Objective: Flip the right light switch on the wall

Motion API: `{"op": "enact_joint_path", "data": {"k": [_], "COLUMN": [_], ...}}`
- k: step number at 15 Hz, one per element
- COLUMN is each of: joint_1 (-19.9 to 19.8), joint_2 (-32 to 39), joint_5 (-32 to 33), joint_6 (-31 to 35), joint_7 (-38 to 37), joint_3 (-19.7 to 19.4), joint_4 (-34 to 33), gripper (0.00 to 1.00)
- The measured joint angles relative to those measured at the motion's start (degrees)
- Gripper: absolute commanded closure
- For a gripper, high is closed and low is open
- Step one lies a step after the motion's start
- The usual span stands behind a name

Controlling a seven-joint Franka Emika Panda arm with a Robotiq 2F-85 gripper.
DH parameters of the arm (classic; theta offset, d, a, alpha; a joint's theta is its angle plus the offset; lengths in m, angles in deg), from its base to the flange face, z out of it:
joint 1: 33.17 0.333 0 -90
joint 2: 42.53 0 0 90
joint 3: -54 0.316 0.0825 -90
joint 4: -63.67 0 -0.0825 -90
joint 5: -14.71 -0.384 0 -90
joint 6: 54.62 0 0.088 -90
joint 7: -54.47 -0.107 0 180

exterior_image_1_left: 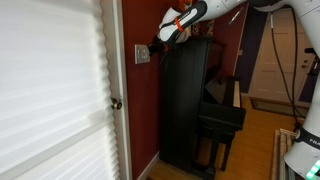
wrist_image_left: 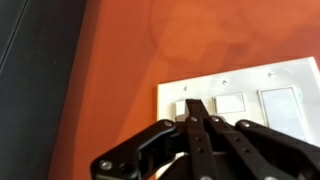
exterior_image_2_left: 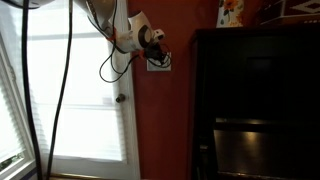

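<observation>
Left to right in an exterior view: white blind (exterior_image_1_left: pixel 50 90), door knob (exterior_image_1_left: pixel 116 103), the wall (exterior_image_1_left: pixel 142 110) carrying the switch plate (exterior_image_1_left: pixel 142 54), black piano (exterior_image_1_left: pixel 185 100). In the wrist view the claw (wrist_image_left: pixel 196 108) is seen pressed together with nothing pinched, its tip at the plate's left rocker; contact cannot be told. The right light switch (wrist_image_left: pixel 280 105) is found at the tip, on the left in this view. No rightward shift is judged needed before pressing.

Switch plate (exterior_image_1_left: pixel 142 54) on wall (exterior_image_1_left: pixel 145 112) btw door (exterior_image_1_left: pixel 50 90) & piano (exterior_image_1_left: pixel 185 100), knob (exterior_image_1_left: pixel 116 103) prob. lower-left.
</observation>
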Motion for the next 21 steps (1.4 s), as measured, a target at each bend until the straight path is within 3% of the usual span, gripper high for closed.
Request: {"op": "enact_joint_path", "data": {"k": [14, 18, 19, 21], "joint_1": [0.1, 2.0, 2.8, 4.4], "joint_2": [6.9, 6.4, 5.5, 2.3], "joint_5": [0.1, 0.8, 1.2, 1.3], "joint_6": [-1.1, -12.6, -16.7, -25.9], "joint_7": [6.6, 3.3, 2.2, 1.0], "joint_3": [-0.9, -3.1, -3.5, -3.7], "joint_4": [-8.3, -8.6, -8.5, -7.4], "gripper": [1.00, 1.00, 0.74, 0.68]}}
